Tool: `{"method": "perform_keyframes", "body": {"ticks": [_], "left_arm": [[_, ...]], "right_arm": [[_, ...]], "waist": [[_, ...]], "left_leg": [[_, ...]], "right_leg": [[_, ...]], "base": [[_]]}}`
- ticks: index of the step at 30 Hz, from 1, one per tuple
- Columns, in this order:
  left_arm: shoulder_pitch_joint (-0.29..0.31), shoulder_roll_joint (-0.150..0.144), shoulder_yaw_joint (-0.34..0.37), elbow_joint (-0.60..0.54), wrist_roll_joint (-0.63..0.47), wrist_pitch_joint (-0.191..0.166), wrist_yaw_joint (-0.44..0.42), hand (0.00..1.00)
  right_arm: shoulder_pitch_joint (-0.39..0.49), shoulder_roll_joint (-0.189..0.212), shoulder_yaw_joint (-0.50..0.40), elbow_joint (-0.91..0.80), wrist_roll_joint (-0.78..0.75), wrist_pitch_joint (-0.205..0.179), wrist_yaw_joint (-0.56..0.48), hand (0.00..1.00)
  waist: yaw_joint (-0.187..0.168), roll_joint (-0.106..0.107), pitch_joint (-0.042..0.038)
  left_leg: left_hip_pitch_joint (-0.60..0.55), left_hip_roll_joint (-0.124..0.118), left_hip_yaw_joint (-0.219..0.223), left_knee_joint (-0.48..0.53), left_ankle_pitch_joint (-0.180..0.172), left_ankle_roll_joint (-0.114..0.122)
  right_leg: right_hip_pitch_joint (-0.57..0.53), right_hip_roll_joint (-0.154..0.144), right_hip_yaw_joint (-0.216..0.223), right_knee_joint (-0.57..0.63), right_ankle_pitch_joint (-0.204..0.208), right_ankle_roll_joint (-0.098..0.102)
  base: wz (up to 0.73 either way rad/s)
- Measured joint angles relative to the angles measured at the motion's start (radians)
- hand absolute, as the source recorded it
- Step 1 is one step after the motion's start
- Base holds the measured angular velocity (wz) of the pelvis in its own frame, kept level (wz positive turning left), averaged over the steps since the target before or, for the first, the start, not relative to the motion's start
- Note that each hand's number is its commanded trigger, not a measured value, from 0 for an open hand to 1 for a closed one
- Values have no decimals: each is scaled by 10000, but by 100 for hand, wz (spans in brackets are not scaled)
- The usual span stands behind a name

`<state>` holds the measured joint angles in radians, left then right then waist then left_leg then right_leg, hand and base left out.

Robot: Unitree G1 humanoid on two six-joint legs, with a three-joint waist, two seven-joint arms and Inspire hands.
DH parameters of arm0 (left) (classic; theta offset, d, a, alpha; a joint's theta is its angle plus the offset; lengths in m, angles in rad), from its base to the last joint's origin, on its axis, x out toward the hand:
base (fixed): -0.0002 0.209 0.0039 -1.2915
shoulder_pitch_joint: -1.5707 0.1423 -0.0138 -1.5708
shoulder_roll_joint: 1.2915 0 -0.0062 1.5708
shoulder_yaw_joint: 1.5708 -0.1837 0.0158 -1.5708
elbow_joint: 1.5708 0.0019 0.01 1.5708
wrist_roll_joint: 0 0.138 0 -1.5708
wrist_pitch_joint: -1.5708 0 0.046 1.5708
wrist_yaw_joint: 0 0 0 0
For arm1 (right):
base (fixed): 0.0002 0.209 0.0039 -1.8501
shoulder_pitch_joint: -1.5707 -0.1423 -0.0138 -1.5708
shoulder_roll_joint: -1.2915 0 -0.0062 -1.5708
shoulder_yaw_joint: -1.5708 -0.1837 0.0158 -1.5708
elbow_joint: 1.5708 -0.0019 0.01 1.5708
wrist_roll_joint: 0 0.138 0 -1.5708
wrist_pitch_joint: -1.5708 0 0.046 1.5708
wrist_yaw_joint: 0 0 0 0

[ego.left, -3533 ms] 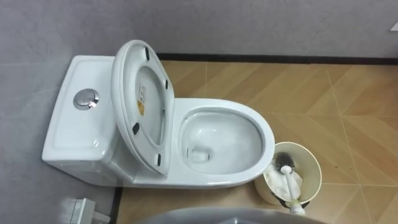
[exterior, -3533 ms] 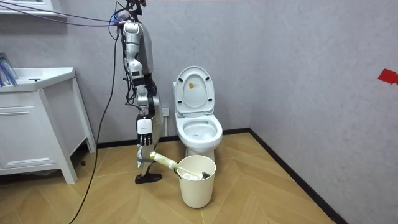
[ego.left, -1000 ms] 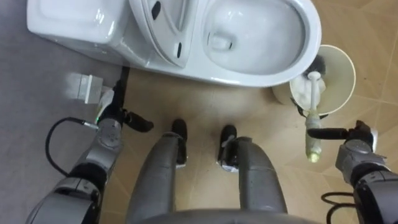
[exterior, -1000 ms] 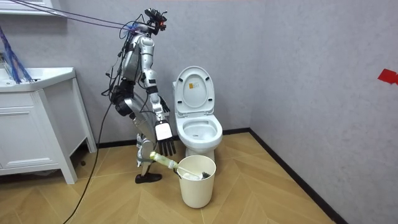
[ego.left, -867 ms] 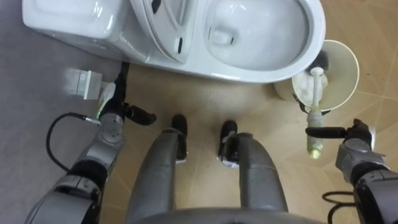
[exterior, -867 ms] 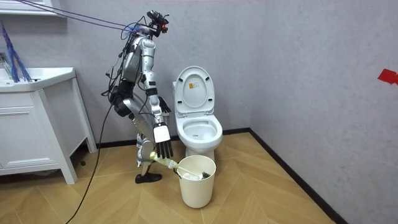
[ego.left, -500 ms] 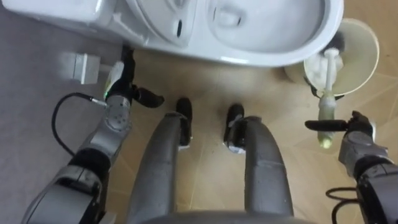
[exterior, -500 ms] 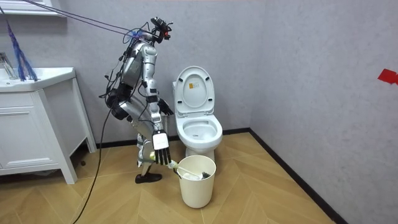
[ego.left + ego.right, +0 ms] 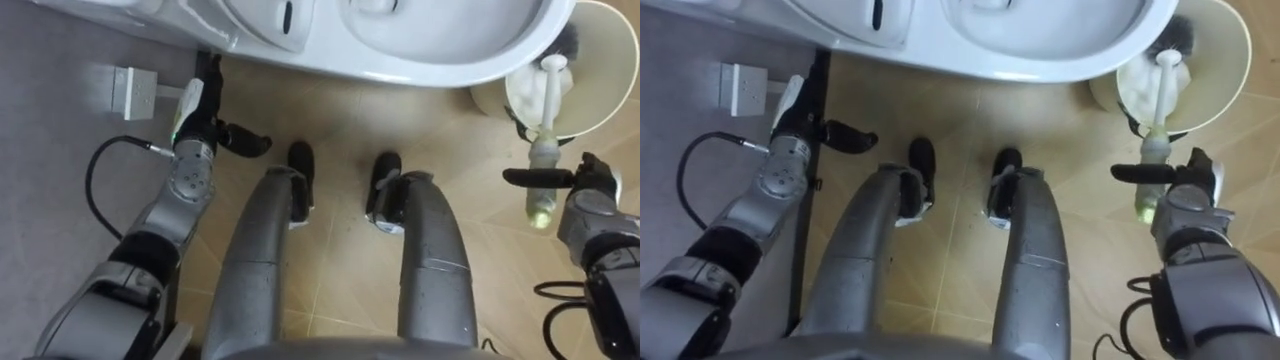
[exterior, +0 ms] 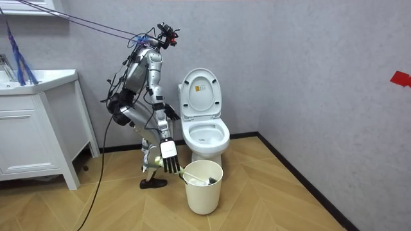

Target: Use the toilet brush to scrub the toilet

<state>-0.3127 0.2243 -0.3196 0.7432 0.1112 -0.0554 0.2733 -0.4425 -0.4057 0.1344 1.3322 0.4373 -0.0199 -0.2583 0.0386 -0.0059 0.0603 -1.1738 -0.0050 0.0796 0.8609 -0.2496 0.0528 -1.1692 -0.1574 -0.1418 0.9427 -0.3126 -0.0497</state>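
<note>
Inspector: Brush location, left eye view?

Robot: Toilet brush [image 9: 546, 110] stands slanted in the bin [image 9: 605, 60] just beside the toilet bowl [image 9: 450, 62]. It is head down, and its yellow-green grip [image 9: 540, 205] sticks out over the rim toward me. My right hand [image 9: 585, 190] is at that grip with fingers straight and one laid across it. It is not closed round the grip and holds nothing. My left hand [image 9: 200, 135] hangs relaxed and empty near the wall.

Inspector: Handling?

Robot: I judge it light, stiff in the shaft, soft at the bristles and possibly wet. The grip looks smooth and may slip, so I would take it round the coloured part, short of its tip.

Inspector: Room view?

Robot: I stand bent forward at the room view's left of the toilet bowl, whose seat [image 10: 200, 93] is raised. The right hand hangs spread just over the grip. A white cabinet [image 10: 38, 135] stands well apart and is no obstruction.

Inspector: Right eye view, obstructions?

Robot: Dark bristles [image 9: 1181, 36] lie against the bin's far wall, over something white that I cannot identify. The bin looks light and could tip or drag when the toilet brush is lifted. The bowl's rim stands between the bin and the inside of the bowl, so the head must clear it. A white box [image 9: 740, 86] sits near the left hand, out of the way.
</note>
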Motion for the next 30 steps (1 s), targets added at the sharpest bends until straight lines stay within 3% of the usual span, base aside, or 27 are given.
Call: {"method": "perform_keyframes", "body": {"ticks": [3, 9, 17, 18, 19, 20, 30], "left_arm": [[8, 24, -8, -109, 3, 25, 0, 0], [48, 359, -196, -396, -3, 24, 27, 0], [134, 376, -415, -592, -394, 22, 85, 0], [134, 376, -414, -592, -414, 22, 85, 0], [131, 376, -414, -592, -418, 22, 85, 0], [90, 376, -415, -592, -423, 23, 84, 0], [-60, 365, -573, -561, -426, 101, -292, 0]], "right_arm": [[-110, -16, 3, 4, 75, 0, -1, 0], [-164, -55, 39, 9, 793, -3, 29, 0], [-157, -270, 906, 171, 1548, -4, 598, 0], [-153, -275, 978, 207, 1555, -1, 712, 34], [-152, -280, 1055, 224, 1569, 6, 806, 76], [-151, -285, 1109, 234, 1600, 4, 871, 100], [-144, -288, 1558, 295, 2407, 403, 2367, 100]], "waist": [[-18, 0, 0], [-2, 2, 2], [32, 46, 21], [42, 46, 21], [67, 50, 19], [89, 55, 18], [238, 60, 21]], "left_leg": [[-194, -24, 3, 238, -51, 22], [-695, -70, 11, 742, -130, 41], [-894, -66, 17, 755, -128, 41], [-905, -67, 22, 754, -129, 39], [-915, -74, 14, 751, -139, 29], [-921, -78, 6, 756, -150, 21], [-933, -92, 2, 766, -177, 19]], "right_leg": [[-189, -87, 19, 286, -92, -12], [-697, -163, 25, 866, -259, -45], [-889, -149, 56, 882, -251, -57], [-901, -144, 59, 883, -251, -57], [-911, -141, 51, 876, -253, -56], [-915, -129, 54, 866, -253, -56], [-919, -172, 29, 858, -261, -52]], "base": [[6], [5], [0], [0], [0], [-4], [0]]}}
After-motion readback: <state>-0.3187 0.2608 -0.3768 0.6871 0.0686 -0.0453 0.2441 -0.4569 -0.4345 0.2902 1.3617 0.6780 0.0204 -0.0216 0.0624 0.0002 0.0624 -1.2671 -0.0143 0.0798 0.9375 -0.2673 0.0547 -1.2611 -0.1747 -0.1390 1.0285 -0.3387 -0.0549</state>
